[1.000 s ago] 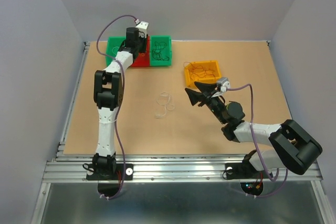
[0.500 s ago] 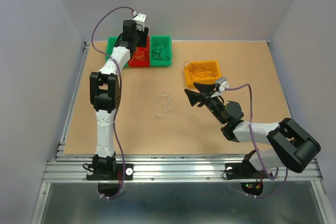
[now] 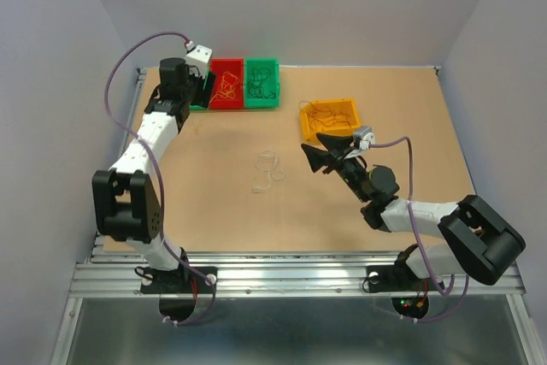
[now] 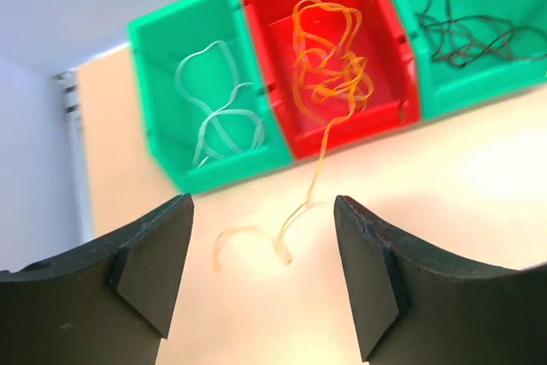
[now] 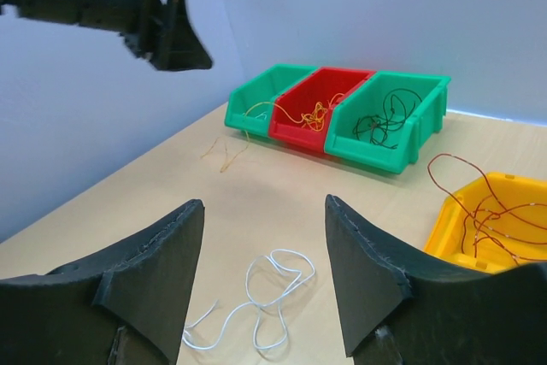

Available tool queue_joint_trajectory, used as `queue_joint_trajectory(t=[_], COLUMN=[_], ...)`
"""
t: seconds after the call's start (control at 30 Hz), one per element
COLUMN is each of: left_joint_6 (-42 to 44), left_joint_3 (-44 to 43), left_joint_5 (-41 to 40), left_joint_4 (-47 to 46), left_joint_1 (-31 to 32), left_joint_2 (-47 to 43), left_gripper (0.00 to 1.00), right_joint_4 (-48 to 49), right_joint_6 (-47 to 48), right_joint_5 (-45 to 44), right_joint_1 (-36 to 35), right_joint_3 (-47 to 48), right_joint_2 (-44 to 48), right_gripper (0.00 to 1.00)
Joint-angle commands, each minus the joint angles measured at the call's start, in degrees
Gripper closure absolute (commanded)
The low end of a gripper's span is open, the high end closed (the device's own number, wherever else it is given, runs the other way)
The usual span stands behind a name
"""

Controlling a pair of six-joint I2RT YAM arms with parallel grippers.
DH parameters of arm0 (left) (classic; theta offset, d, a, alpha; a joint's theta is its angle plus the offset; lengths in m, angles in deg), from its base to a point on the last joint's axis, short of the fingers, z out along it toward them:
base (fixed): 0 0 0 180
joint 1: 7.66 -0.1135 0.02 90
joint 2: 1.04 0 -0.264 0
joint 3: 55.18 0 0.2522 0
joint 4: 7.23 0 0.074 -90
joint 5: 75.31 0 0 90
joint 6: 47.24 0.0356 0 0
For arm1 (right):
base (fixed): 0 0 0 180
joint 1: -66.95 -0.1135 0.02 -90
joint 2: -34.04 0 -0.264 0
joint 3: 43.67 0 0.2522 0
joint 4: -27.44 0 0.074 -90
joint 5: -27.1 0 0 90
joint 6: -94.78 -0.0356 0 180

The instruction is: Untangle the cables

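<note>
Left gripper wide, empty, near orange cable; right gripper wide, apparently short of white cable.

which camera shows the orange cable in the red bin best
Left wrist view: the orange cable sits close, tangled in the red bin with one end trailing over its front wall onto the table. Right wrist shows it small and distant; top external shows only a faint tangle.

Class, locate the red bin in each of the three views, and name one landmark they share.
Top external: red bin at the far edge, left of centre, middle of three bins.
Left wrist: red bin at top centre.
Right wrist: red bin near centre, in the distance.
Shared landmark: green bin with dark cable, adjoining its right side.
</note>
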Motion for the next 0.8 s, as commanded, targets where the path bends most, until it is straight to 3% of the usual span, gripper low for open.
queue_joint_trajectory(t=[0.0, 0.07, 0.23, 0.43, 0.5, 0.53, 0.6, 0.77], left_joint_6=[7.8, 8.7, 10.4, 9.1, 9.1, 9.1, 9.6, 9.8], left_joint_3=[10.9, 15.8, 19.8, 14.7, 12.4, 11.6, 9.5, 7.5], left_joint_5=[-1.3, 0.2, 3.0, 5.5, 6.8, 7.8, 8.6, 9.5], left_joint_4=[-3.3, -2.7, -3.2, -2.8, -2.5, -2.5, -0.9, -1.1], left_joint_1=[-2.8, -4.6, -6.7, -10.1, -10.2, -10.2, -10.2, -10.2], left_joint_2=[-11.2, -12.9, -11.6, -1.5, 2.4, 3.5, 6.5, 9.5], left_gripper=[0.22, 0.22, 0.22, 0.16, 0.15, 0.15, 0.02, 0.01], right_joint_4=[11.3, 11.1, 10.2, 9.5, 9.2, 9.1, 8.8, 8.0], right_joint_6=[0.3, -0.1, -0.6, 0.0, 0.3, 0.3, 0.7, 1.2], right_joint_5=[0.1, 0.2, 0.3, -0.1, -0.5, -0.5, -0.9, -1.2], right_joint_1=[-0.4, -0.5, -0.4, -0.5, -0.5, -0.4, -0.5, -0.4], right_joint_3=[-1.1, -1.1, -1.1, -1.7, -2.1, -2.2, -2.4, -2.8], right_joint_2=[2.2, 2.4, 2.9, 4.2, 4.9, 5.1, 5.8, 6.7], right_gripper=[0.36, 0.36, 0.11, 0.07, 0.0, 0.0, 0.0, 0.0])
